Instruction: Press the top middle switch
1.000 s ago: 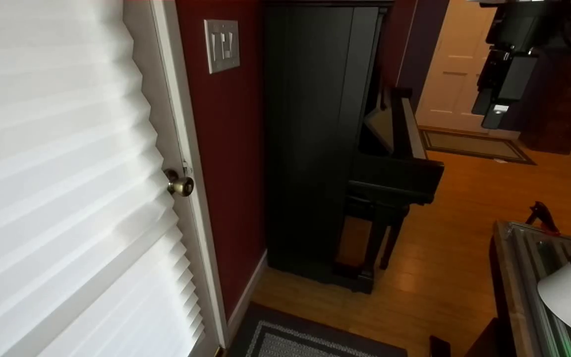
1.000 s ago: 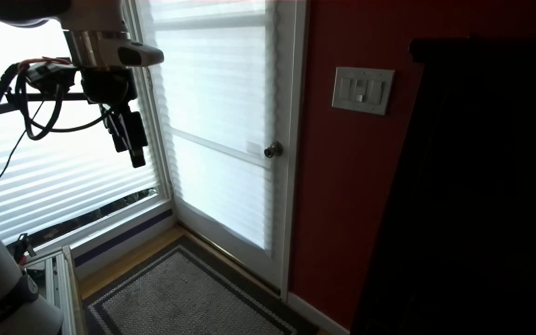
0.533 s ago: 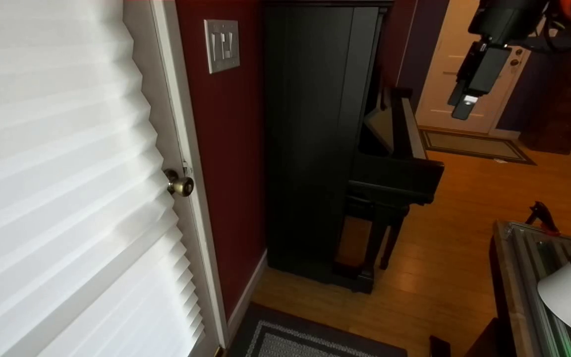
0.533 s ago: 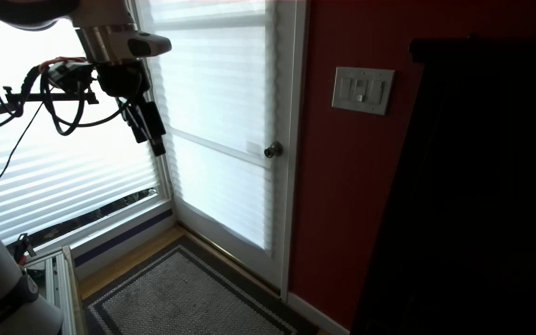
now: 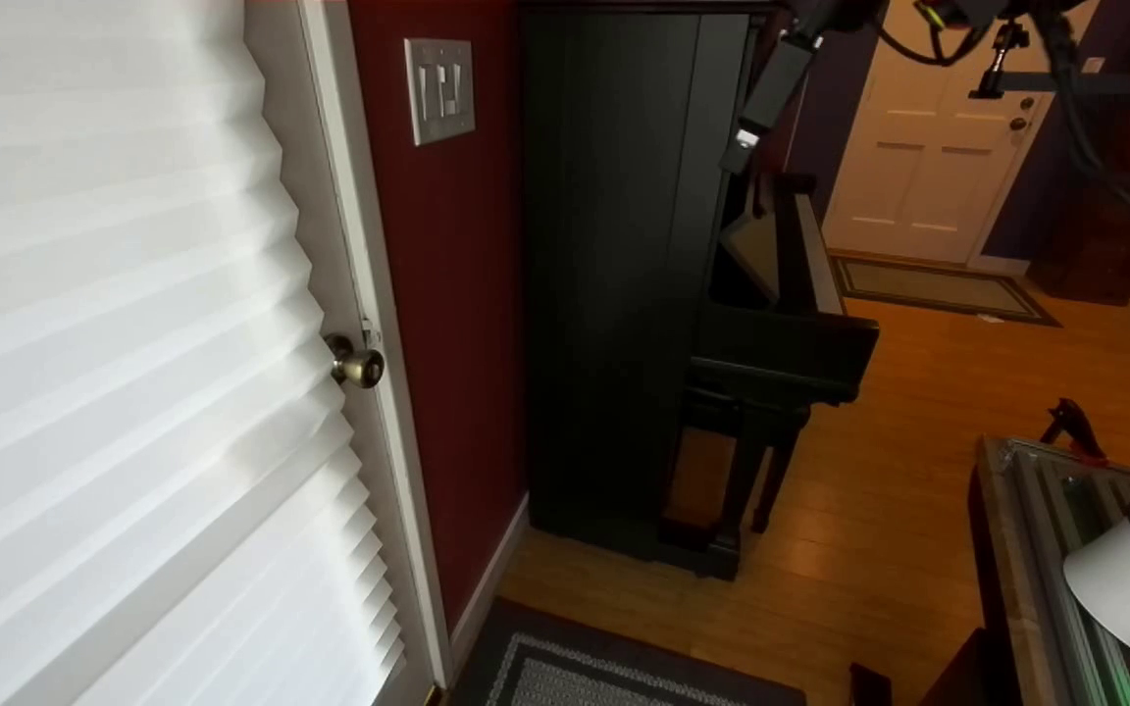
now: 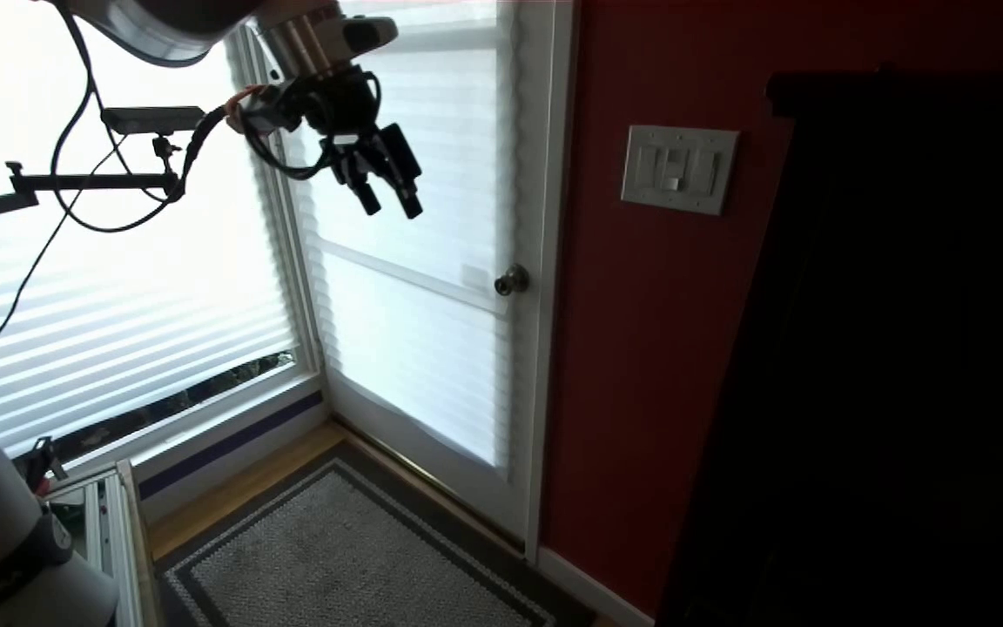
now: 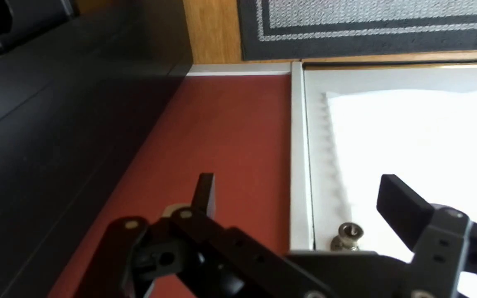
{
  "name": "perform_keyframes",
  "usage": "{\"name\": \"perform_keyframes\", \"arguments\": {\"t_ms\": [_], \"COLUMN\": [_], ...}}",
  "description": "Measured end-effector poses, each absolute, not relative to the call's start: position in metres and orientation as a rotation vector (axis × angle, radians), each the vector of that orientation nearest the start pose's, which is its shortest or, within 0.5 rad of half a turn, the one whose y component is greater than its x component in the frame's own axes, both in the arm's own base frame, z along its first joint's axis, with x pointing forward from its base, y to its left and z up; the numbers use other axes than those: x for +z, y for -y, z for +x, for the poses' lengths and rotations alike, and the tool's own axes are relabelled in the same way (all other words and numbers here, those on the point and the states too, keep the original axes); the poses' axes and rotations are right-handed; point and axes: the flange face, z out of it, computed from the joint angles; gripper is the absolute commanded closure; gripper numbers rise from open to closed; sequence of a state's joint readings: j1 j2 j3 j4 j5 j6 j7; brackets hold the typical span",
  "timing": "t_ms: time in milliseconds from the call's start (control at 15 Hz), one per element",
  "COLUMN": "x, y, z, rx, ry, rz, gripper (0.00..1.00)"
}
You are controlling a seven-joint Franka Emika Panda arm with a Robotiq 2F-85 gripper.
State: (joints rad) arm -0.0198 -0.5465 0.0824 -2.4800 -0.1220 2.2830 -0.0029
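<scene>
The grey-white wall plate is on the red wall beside the door frame; it also shows in an exterior view. It carries three switches in a row. The middle one has a small upper part above a brighter lower part; this top middle switch is tiny. My gripper is in the air in front of the door, left of the plate in that view and well apart from it. In the wrist view my gripper is open, with nothing between its fingers. The plate does not clearly show in the wrist view.
A dark upright piano stands against the red wall right of the plate; its side fills the wrist view's left. A brass doorknob sticks out of the white door. A rug lies on the floor. A camera bar stands behind the arm.
My gripper has moved up and across toward the wall, the door and the plate. It has also tilted and turned, so both fingers now show apart. The plate and switches look the same.
</scene>
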Motion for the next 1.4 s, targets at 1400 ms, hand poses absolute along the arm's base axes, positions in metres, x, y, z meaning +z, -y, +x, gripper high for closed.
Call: {"name": "perform_keyframes", "arguments": {"t_ms": [1400], "x": [0.548], "y": [0.019], "z": [0.661], "rx": [-0.792], "ry": [0.277], "rz": [-3.592], "gripper": [0.0]}}
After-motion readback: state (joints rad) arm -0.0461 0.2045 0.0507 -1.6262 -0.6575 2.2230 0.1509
